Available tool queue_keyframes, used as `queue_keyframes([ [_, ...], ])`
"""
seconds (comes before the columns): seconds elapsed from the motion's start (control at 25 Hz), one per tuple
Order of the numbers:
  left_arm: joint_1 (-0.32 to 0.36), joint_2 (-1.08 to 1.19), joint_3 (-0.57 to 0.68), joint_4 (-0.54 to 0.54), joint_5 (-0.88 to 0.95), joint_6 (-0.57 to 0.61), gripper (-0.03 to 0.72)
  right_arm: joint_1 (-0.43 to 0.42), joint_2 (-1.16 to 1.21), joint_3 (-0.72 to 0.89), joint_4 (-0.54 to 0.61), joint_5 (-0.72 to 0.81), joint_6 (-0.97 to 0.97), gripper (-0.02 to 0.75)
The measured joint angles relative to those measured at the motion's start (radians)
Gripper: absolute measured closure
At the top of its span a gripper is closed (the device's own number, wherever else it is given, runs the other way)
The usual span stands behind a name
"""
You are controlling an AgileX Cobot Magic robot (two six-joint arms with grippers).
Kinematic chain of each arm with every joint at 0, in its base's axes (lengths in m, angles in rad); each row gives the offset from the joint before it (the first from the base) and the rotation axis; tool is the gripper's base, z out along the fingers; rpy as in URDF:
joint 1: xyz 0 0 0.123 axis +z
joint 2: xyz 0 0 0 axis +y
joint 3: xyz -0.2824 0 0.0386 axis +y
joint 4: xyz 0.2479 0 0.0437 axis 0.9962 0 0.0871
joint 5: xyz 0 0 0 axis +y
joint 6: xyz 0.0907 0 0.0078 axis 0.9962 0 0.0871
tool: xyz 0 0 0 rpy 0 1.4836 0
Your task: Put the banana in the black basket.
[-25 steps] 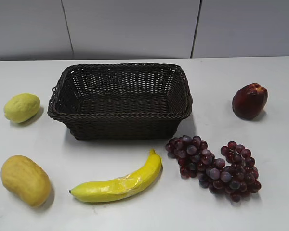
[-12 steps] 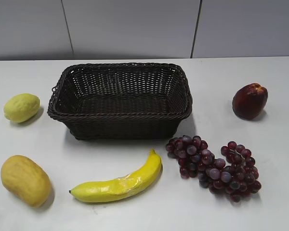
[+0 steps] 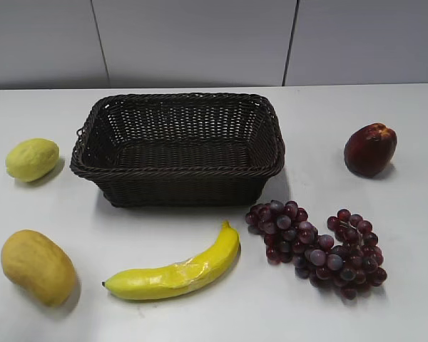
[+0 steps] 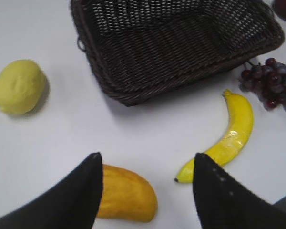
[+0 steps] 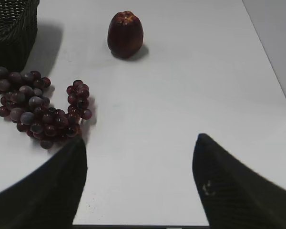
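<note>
The banana lies on the white table in front of the black basket, its dark tip to the left. In the left wrist view the banana lies right of the basket's near corner. My left gripper is open and empty, high above the table, with the banana's tip just left of its right finger. My right gripper is open and empty over bare table. Neither gripper shows in the exterior view. The basket is empty.
A pale-yellow lemon lies left of the basket. An oval yellow-orange fruit lies at the front left, partly behind my left finger. Purple grapes lie right of the banana. A dark red apple sits far right.
A thin dark sliver has appeared at the far left edge of the exterior view. Nothing else has moved.
</note>
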Motion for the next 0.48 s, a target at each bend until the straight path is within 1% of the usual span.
queue_keyframes([
  [0.12, -0.113, 0.088, -0.046, 0.007, -0.017, 0.019, 0.098, 0.000, 0.000, 0.000, 0.000, 0.000, 0.000, 0.183],
  [0.28, -0.259, 0.187, -0.069, 0.060, -0.034, 0.026, 0.098, 0.000, 0.000, 0.000, 0.000, 0.000, 0.000, 0.183],
  [0.48, -0.409, 0.293, -0.089, 0.092, -0.055, 0.026, 0.098, 0.000, 0.000, 0.000, 0.000, 0.000, 0.000, 0.183],
])
